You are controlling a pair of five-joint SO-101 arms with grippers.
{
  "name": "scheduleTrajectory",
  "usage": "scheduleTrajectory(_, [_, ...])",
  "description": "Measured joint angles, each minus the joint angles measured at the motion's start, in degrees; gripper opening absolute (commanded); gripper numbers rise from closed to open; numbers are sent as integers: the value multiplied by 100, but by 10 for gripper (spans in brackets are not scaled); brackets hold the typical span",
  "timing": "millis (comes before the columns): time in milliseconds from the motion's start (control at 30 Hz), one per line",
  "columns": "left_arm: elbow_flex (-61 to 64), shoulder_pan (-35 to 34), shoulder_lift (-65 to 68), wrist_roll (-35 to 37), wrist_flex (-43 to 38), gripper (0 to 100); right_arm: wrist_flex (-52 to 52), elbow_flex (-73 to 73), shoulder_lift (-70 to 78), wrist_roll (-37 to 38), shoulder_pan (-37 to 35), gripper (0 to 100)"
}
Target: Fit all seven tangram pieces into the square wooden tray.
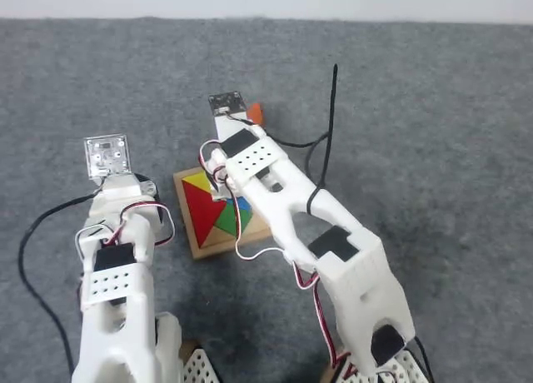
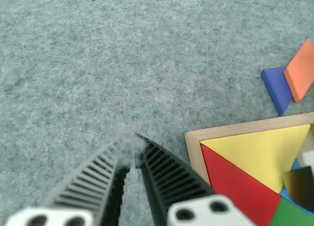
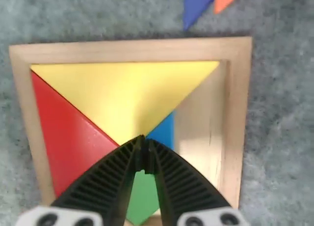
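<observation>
Closed tight, the left hand (image 2: 133,150) is seen with its tips pressed together and nothing between them, over bare grey desk (image 2: 98,49) just beside a corner of the wooden tray (image 2: 192,147). The right hand (image 3: 145,147) is also drawn together on nothing, held over the tray's middle where the yellow triangle (image 3: 127,93), red triangle (image 3: 68,142), blue piece (image 3: 164,132) and green piece (image 3: 142,199) meet. Contact between its tips and the pieces cannot be told. The green piece is largely covered by that hand, and the blue piece is partly covered.

In the high view the tray is placed at frame centre, its right part hidden under the right arm (image 1: 275,183); both hands' fingers are hidden beneath the arms. A strip of bare tray floor beside the yellow triangle is given by the right wrist view and is covered by the arm from above.

Outside the tray, a dark blue piece (image 2: 277,88) and an orange piece (image 2: 300,71) lie on the desk, touching or overlapping; both are cut by the frame edge. In the high view, the orange piece is seen at upper centre, mostly blocked by the right arm.
</observation>
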Motion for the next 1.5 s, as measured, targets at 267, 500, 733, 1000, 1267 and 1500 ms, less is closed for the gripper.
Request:
scheduleTrajectory(267, [0,0,0,0,0,12,325,-193,-9,-9,-18,8])
scheduleTrajectory(500, [0,0,0,0,0,12,967,-193,-782,422,484,8])
scheduleTrajectory(733, [0,0,0,-18,0,12,1178,413,-1811,1020,1152,9])
scheduleTrajectory(1000, [0,475,0,-9,0,11,-97,3068,-3341,1213,1495,9])
scheduleTrajectory(1267, [-1046,1363,1319,-26,167,11,-1776,5240,-4070,1547,1459,9])
scheduleTrajectory(1500, [-3490,1530,4325,264,695,11,-2092,5284,-3974,1618,1442,9])
